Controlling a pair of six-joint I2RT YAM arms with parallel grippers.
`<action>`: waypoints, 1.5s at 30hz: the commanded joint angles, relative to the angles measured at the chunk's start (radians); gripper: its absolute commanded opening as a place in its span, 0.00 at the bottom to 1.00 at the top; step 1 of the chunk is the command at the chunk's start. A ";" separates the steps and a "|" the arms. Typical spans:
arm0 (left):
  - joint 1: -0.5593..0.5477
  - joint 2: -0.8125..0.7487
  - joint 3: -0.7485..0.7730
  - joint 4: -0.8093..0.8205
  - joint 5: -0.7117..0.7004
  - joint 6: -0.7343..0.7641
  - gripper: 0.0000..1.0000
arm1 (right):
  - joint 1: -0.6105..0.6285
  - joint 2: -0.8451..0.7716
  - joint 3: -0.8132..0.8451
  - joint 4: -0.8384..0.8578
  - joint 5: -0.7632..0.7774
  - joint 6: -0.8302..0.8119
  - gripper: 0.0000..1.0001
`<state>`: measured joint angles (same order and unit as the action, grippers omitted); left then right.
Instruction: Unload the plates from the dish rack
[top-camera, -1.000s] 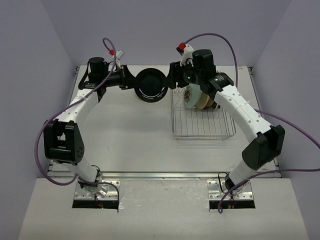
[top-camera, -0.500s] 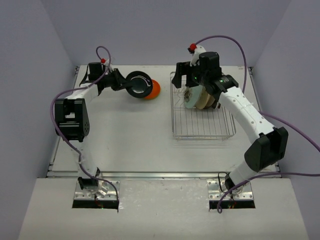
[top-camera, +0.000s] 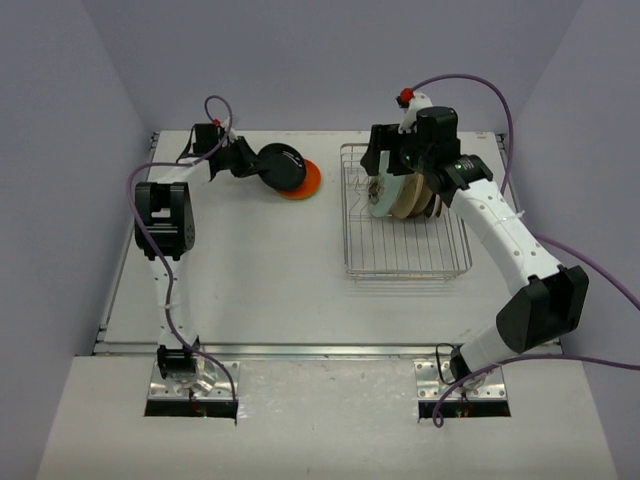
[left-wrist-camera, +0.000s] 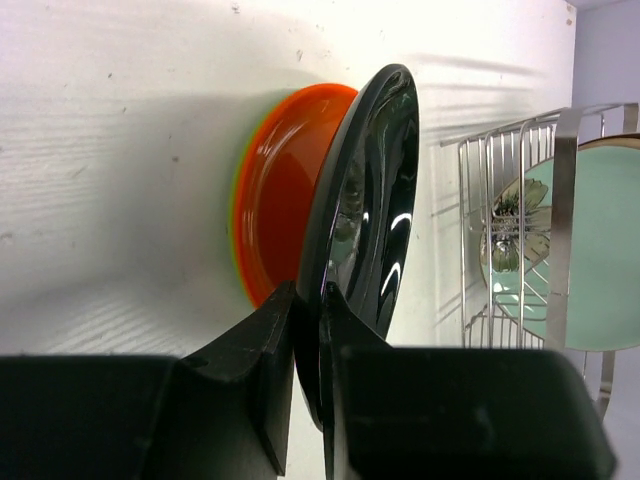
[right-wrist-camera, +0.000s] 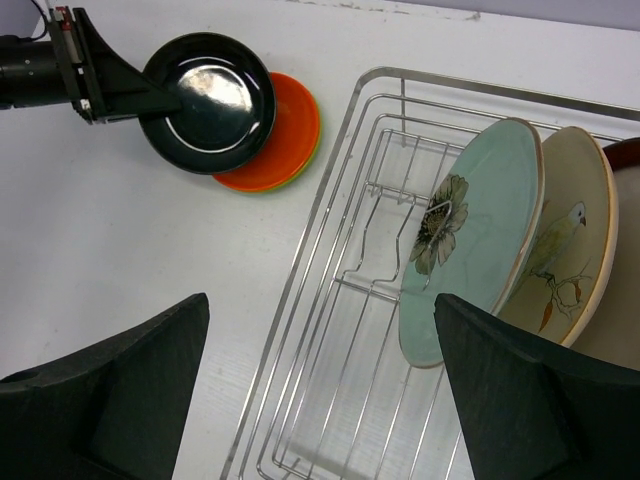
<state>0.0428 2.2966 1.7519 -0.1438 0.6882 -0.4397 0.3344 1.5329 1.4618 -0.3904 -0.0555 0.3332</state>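
My left gripper (left-wrist-camera: 310, 295) is shut on the rim of a black plate (left-wrist-camera: 375, 200), holding it tilted just over an orange plate (left-wrist-camera: 285, 190) that lies on the table with a lime green edge under it. From above, the black plate (top-camera: 281, 166) partly covers the orange plate (top-camera: 306, 180). The silver wire dish rack (top-camera: 400, 262) holds an upright pale teal flowered plate (right-wrist-camera: 480, 230), a cream bird plate (right-wrist-camera: 565, 220) and a brown rim (right-wrist-camera: 625, 155) behind them. My right gripper (right-wrist-camera: 320, 330) hangs open above the rack's empty left part, holding nothing.
The rack's near half (right-wrist-camera: 340, 400) has bare prongs and rods. The white table (top-camera: 260, 270) lies between the stack and the rack. Purple cables arc over both arms, and the back wall runs close behind the stacked plates.
My right gripper let go of the black plate, opened wide and drew back over the rack. My left arm carried the black plate left and down over the orange plate.
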 joint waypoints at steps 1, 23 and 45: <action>-0.031 0.028 0.096 0.020 -0.003 -0.008 0.11 | -0.004 -0.024 -0.013 0.040 0.006 -0.002 0.94; -0.166 -0.205 0.084 -0.267 -0.464 0.375 0.72 | -0.005 -0.041 -0.061 0.038 0.304 -0.092 0.88; -0.238 -0.675 -0.329 -0.150 -0.753 0.413 0.77 | 0.006 0.218 0.102 -0.044 0.513 -0.025 0.44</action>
<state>-0.1959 1.6918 1.4258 -0.3338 -0.0593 0.0186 0.3363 1.6812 1.4748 -0.4186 0.3846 0.2503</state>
